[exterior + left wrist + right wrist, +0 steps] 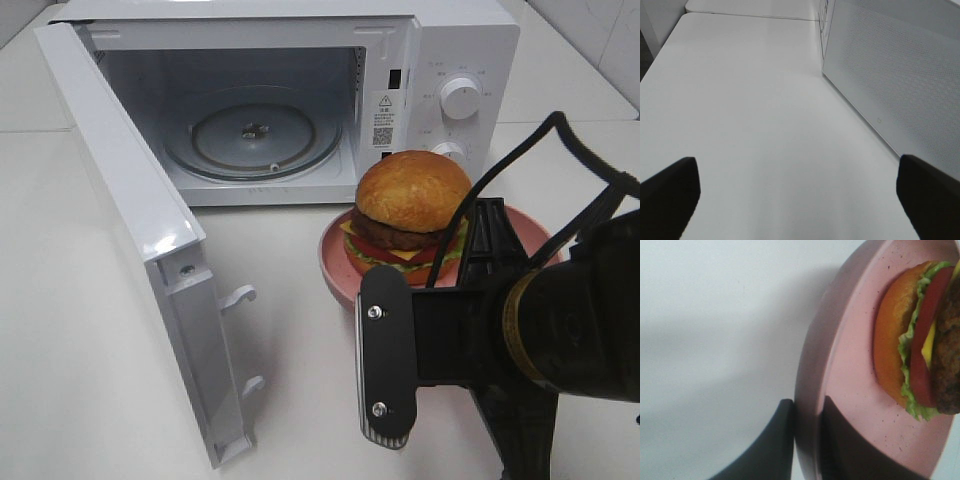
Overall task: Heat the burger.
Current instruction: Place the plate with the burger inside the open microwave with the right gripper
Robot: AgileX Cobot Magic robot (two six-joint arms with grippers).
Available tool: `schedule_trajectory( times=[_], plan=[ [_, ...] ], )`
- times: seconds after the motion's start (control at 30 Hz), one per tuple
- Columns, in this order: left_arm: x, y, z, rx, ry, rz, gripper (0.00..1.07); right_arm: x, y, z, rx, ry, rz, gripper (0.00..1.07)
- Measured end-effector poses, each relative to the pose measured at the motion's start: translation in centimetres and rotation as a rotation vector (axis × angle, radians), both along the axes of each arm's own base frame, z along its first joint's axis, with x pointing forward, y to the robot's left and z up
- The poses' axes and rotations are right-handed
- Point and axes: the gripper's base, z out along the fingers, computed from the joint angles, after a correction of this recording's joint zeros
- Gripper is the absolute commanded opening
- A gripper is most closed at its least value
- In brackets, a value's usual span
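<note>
My right end effector [807,407] pinches the pink plate [850,340] by its rim. The burger [412,205] sits on it, just past my grip. The open microwave [440,60] lies beyond, to the left. My left end effector [797,197] is wide apart.

We note the microwave [470,45] shell as smooth white with a mild gloss, its turntable [255,140] clear glass, its door [900,75] panel a finely perforated dull screen. In front of the microwave, the burger [412,190] bun looks glossy golden-brown, and the plate [850,370] under it is matt pink flecked with dark speckles. The table [90,370] beneath the microwave is smooth, matt white; the right gripper [806,410] fingers [772,455] look matt black, like plastic, its screws [374,312] bright metal.
</note>
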Motion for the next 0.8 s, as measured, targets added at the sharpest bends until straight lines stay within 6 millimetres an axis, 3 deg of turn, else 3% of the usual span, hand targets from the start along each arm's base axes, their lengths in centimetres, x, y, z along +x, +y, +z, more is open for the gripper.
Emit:
schedule_trajectory(
  times=[0.8],
  plan=[
    [0.0, 0.0, 0.0, 0.0, 0.0, 0.0, 1.0, 4.3, -0.4, 0.4, 0.072, -0.077, 0.394, 0.06]
  ],
)
